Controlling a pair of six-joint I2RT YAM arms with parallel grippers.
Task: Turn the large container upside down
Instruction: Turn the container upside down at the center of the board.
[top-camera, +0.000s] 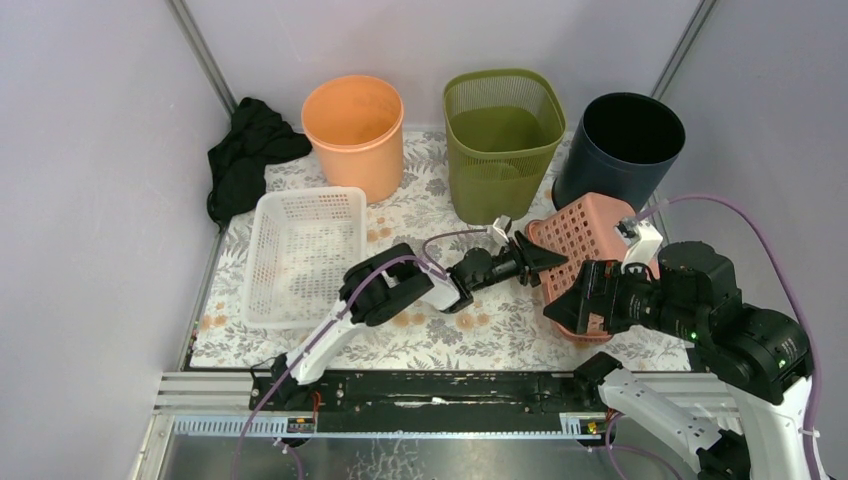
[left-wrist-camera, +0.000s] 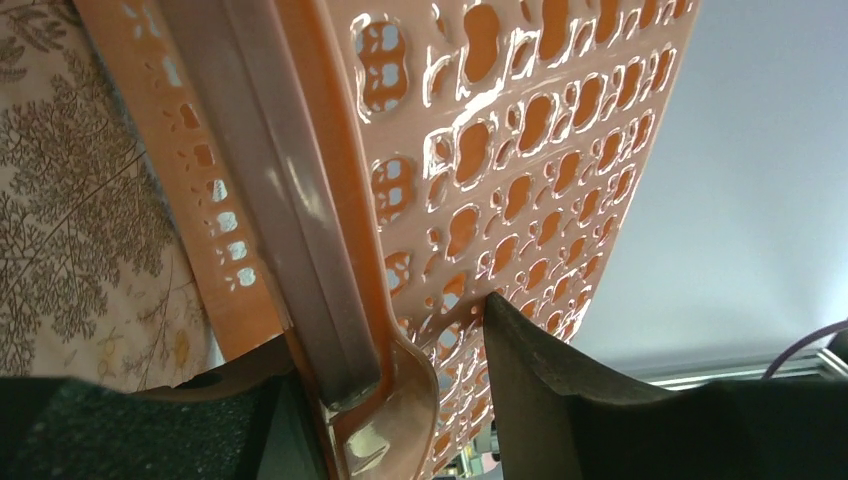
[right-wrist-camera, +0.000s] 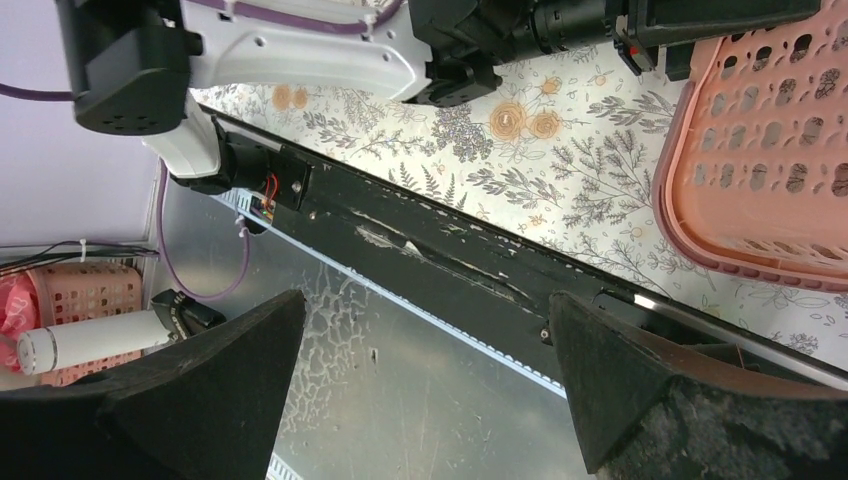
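Basket mouth nearward; left gripper (seemingly loose) straddles rim; right gripper gapes empty.

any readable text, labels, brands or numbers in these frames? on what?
No readable text in any view.
Pink basket, white basket, orange bin, green bin, dark bin: no print visible.
Table cover: floral pattern only, no words.

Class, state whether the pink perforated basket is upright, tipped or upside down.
Tipped: the pink basket leans slantwise, a perforated side facing up, its rim within the left pincer.
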